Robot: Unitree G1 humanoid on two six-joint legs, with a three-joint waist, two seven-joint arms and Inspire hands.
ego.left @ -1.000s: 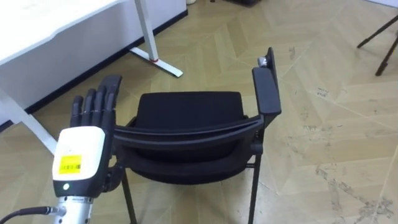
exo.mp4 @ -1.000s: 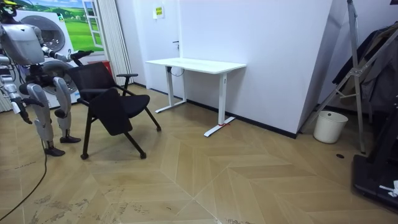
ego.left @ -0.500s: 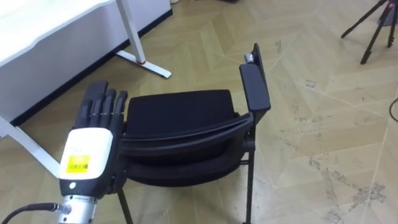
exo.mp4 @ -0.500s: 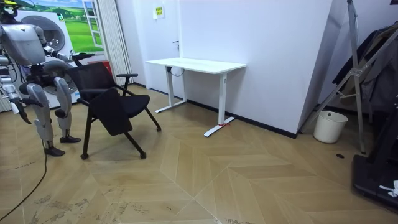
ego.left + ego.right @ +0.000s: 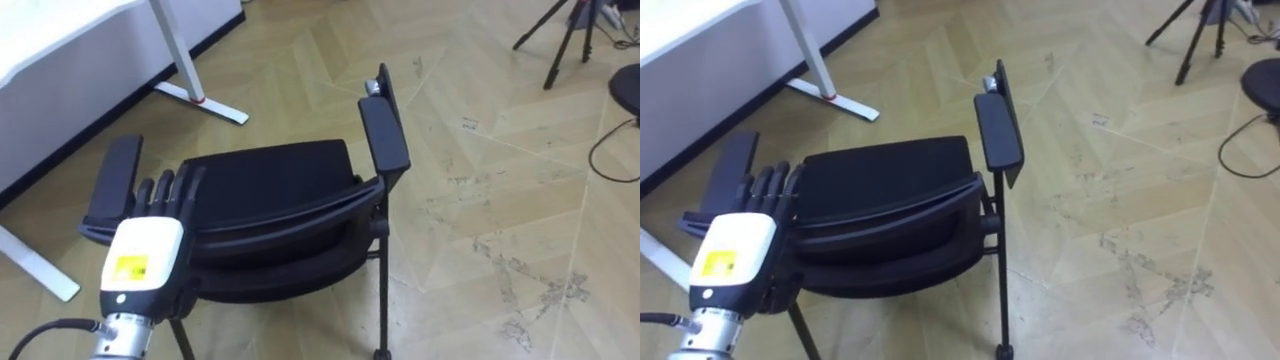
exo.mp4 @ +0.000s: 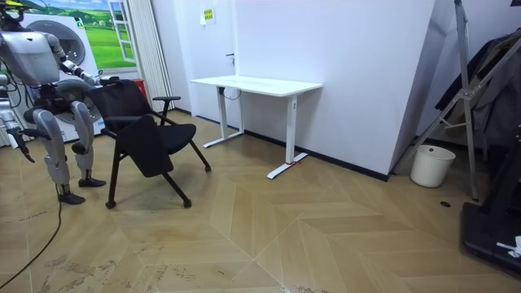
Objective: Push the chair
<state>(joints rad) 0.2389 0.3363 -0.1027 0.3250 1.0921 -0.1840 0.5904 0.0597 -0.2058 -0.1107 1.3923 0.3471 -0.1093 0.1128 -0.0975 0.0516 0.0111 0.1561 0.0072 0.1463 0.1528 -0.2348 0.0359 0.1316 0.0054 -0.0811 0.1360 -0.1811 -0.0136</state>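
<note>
Black folding chair (image 5: 270, 185): stands on the wood floor (image 5: 480, 150), its seat facing away from the robot, near the white table (image 6: 256, 84).
Left hand (image 5: 140, 265): at the left end of the backrest's top edge; fingers (image 5: 165, 195) straight and close together, laid against it, just beside the left armrest (image 5: 112, 180).
Right hand (image 6: 23, 151): low at the robot's side, apart from the chair.

chair (image 5: 270, 185): black | desk (image 6: 256, 84): white | floor (image 5: 480, 200): tan herringbone | left hand (image 5: 140, 260): white, black
</note>
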